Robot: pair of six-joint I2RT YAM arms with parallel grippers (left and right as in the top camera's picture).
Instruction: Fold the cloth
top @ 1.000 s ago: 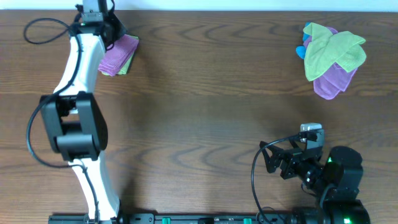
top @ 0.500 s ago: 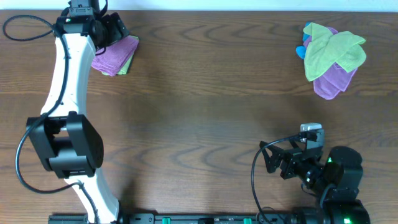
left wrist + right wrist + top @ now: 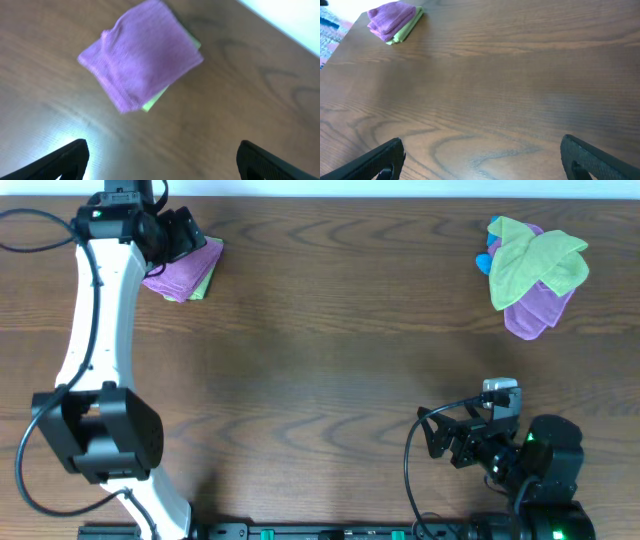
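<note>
Overhead and wrist views, cloth-folding task, late stage.

The lilac-purple cloth lies at the far left corner of the tabletop, reduced to a compact, roughly square packet. It rests on top of a folded lime-green cloth, which shows only as a thin strip along two of its edges. No white tag can be made out.

The left tool hangs above and just beside the packet, fingers spread wide, holding nothing and apart from the fabric. The left arm reaches the full depth of the tabletop to this corner.

The right tool sits near the front right edge, well apart from the cloth, fingers likewise wide and empty.

A loose pile of green, purple and blue cloths lies at the far right, untouched by either arm.

Judged from the layout, the folding itself appears complete: the packet's edges are fairly even and it is already stacked. One corner looks slightly lifted or rumpled. What is left is at most drawing the left arm back from the stack.
</note>
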